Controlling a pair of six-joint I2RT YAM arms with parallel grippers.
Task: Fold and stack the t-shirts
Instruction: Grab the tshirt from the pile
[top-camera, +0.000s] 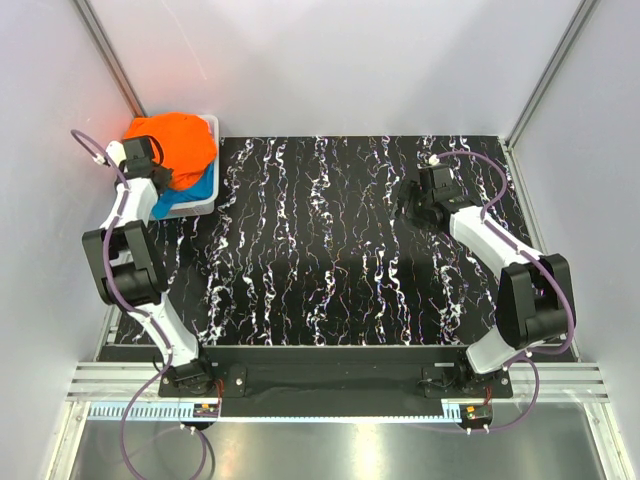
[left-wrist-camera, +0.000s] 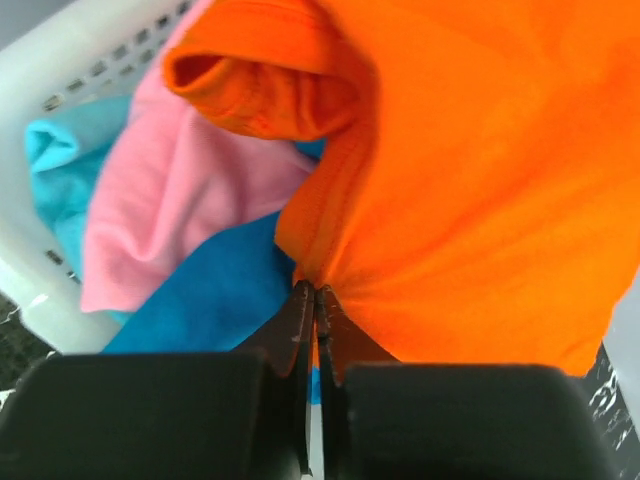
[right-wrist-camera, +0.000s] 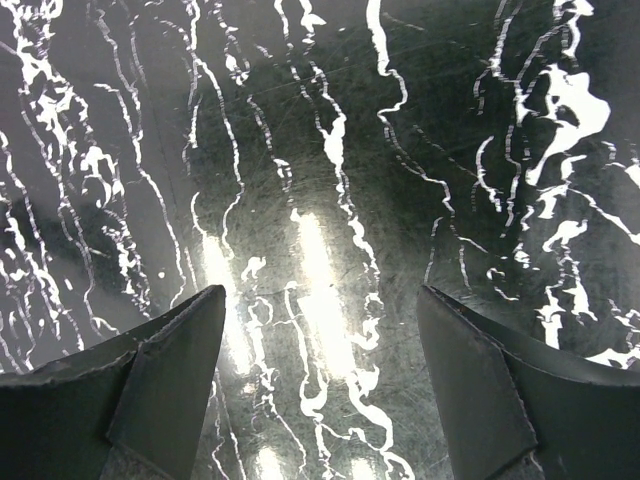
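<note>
**Left pincer nips orange shirt over the basket**

The left pincer (left-wrist-camera: 315, 292) was pressed together on a puckered fold of the orange shirt (left-wrist-camera: 480, 180), the cloth gathered into creases right at its tips. From that pinch the shirt spread ahead and to the right of the pincer, heaped on top of the pile. Bunched as it was, it showed no clear long axis. Just left of the tips lay the blue shirt (left-wrist-camera: 200, 300) and beyond it the pink and light turquoise shirts, all lower in the white basket (left-wrist-camera: 70, 60), whose slotted wall curved round the far left. All four shirts were in that basket, none yet folded or laid out on the table (top-camera: 320, 250). The left arm was plainly the nearer one. The right pincer (right-wrist-camera: 320, 330) hovered well apart across the table, jaws spread wide over bare marbled top and holding nothing. The coming move looked to be a lift that drew the orange shirt back out of the basket toward the open table. The pink shirt, lying partly under it, might drag along.
</note>
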